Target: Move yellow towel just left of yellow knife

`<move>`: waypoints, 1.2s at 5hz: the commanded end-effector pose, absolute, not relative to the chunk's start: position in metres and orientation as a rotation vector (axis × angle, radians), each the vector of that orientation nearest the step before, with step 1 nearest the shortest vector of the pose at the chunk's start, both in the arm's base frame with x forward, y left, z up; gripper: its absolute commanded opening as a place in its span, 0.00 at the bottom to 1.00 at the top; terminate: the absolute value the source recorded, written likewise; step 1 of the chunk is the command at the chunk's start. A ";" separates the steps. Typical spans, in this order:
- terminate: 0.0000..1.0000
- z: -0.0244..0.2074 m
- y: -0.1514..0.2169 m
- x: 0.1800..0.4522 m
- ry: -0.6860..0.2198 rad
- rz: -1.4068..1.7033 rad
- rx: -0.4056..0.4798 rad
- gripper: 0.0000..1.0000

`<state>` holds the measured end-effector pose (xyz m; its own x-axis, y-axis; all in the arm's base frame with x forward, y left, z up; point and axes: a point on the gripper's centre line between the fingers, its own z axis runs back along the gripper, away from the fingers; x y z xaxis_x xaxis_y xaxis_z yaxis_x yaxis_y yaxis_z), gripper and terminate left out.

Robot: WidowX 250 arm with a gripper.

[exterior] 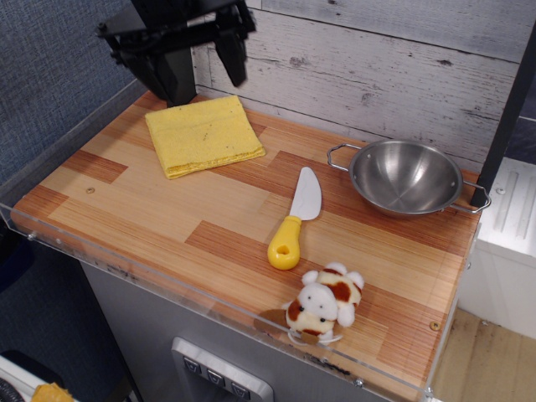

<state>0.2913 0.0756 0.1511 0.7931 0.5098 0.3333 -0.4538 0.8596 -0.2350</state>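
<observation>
The yellow towel (202, 135) lies folded flat at the back left of the wooden table. The yellow knife (296, 219) lies near the middle, white blade pointing away, yellow handle toward the front. My black gripper (199, 74) hangs open and empty above the towel's far edge, close to the back wall, not touching the cloth. The towel sits well to the left of and behind the knife.
A steel bowl (405, 177) with two handles stands at the back right. A small brown and white plush toy (325, 302) sits at the front edge right of centre. A clear plastic rim (126, 270) borders the table. A white plank wall stands behind.
</observation>
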 end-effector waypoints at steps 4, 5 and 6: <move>0.00 0.069 0.132 0.339 -0.416 0.679 -0.120 1.00; 0.00 0.049 0.137 0.348 -0.403 0.702 -0.138 1.00; 0.00 0.042 0.142 0.358 -0.402 0.708 -0.145 1.00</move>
